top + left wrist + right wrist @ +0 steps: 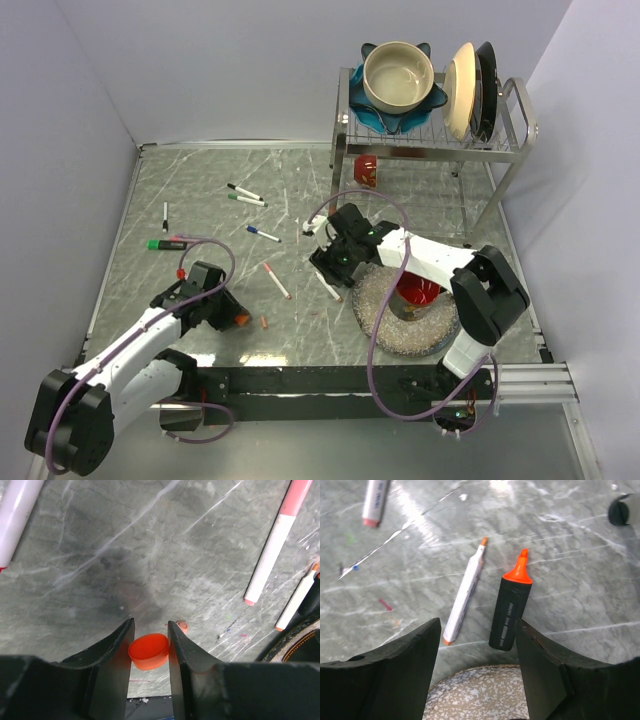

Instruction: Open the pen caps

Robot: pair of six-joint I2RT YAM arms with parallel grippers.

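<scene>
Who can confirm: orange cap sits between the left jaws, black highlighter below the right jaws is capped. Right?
Wrong on one point: the black highlighter is uncapped, its orange tip bare in the right wrist view. The orange cap does sit between the left jaws.

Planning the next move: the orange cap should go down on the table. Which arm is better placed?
Left. The left gripper pinches the cap low over the table; the right gripper stands open above the highlighter.
</scene>
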